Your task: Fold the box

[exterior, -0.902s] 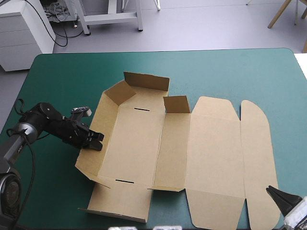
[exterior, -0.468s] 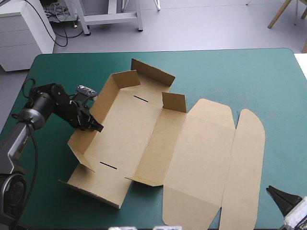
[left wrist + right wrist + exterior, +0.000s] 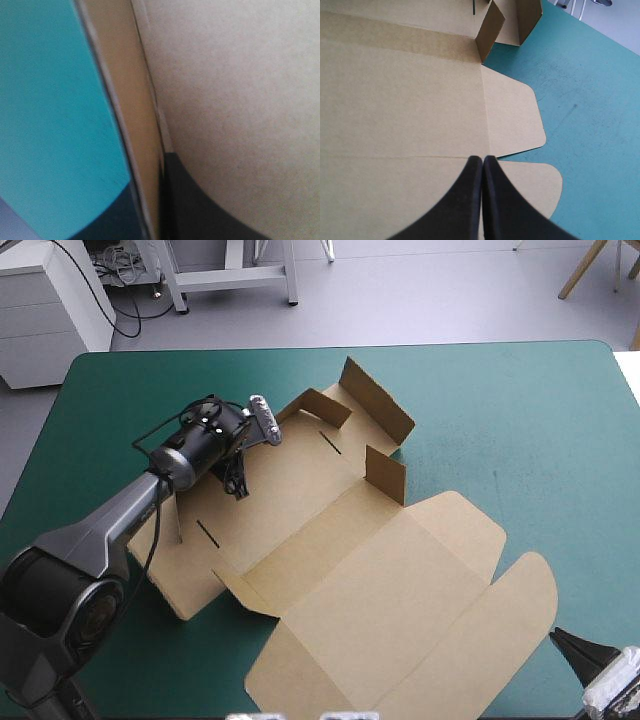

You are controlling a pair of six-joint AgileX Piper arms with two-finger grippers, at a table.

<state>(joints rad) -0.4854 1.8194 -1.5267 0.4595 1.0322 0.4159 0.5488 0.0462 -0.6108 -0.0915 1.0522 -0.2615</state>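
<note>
Two grippers, two different states. Your left gripper is clamped on the box, pinching the raised long wall on the box's left side. In the left wrist view the board's edge runs up between the black fingers, with brown board on one side and the teal-green surface on the other.

Your right gripper has its fingers pressed together into a single point and holds nothing. It sits at the near right corner of the surface, just beside the box's rounded outer flap. It does not touch the board.

You'll find the box lying at a diagonal across the middle of the surface. Its tray end is toward the far left, and several short flaps stand upright there. Two dark slots show in the tray floor. The lid panel lies flat and reaches toward the near right corner.
</note>
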